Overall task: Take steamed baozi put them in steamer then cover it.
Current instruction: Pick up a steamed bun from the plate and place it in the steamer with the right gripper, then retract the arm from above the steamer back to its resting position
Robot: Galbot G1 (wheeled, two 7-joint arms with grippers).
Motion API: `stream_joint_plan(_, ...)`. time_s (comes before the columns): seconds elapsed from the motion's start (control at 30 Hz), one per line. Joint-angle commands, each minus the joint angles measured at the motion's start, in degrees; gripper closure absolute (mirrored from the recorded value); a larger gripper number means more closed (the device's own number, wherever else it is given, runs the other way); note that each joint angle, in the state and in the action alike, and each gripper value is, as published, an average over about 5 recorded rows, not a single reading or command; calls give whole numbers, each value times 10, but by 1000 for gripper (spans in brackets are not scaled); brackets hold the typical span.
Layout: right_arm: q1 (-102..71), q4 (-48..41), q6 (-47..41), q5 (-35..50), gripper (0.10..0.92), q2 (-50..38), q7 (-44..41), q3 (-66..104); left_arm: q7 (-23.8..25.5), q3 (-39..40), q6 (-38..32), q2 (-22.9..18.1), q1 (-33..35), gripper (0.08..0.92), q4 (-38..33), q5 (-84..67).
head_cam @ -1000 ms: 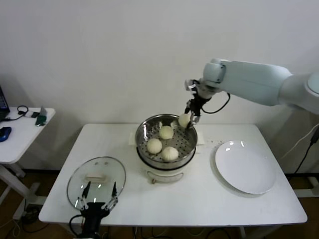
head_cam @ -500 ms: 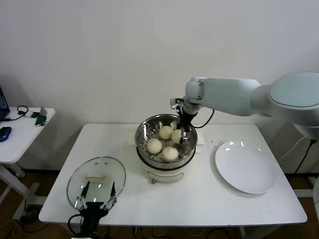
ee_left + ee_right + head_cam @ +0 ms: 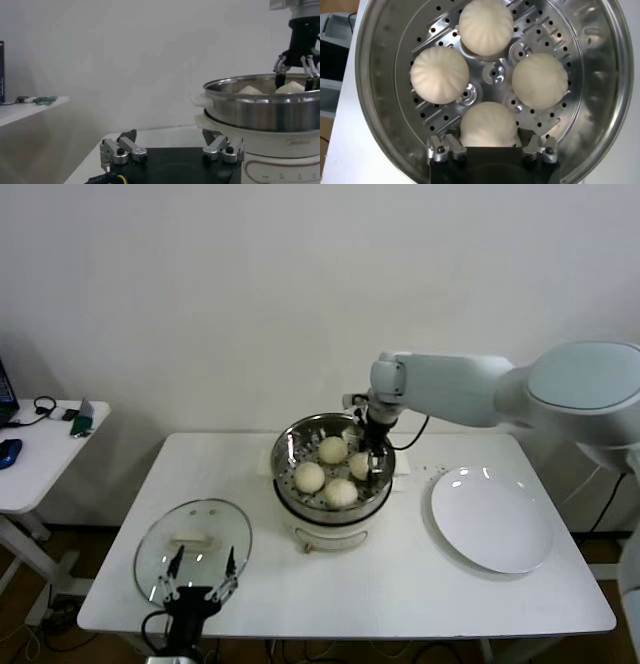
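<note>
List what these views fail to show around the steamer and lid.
- Fourth baozi: right wrist view, its near side is covered by the right gripper.
- Steamer: left wrist view, cut off by the frame edge; only bun tops show above its rim.
- Cover: head view, its near rim is overlapped by the left gripper.

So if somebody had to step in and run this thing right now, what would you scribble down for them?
Right gripper: open, down inside the steamer, fingers either side of the fourth baozi, which sits on the perforated floor.
Left gripper: open, idle at the table's near edge, by the cover.
Done: all four baozi in the steamer; the white plate is bare.
Left: lift the right arm clear, then pick up the cover from the table and set it on the steamer.
</note>
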Motion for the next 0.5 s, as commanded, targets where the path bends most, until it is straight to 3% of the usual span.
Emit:
stream_joint_plan(0.03,-2,-3,-5,-6,208,2,2,6,0,1,1,-1,-1,177,0,1)
stream_joint_plan(0.5,70,58,21,28,203,-102,-2,52,-1,-2,10,9,-15,177,-6,2)
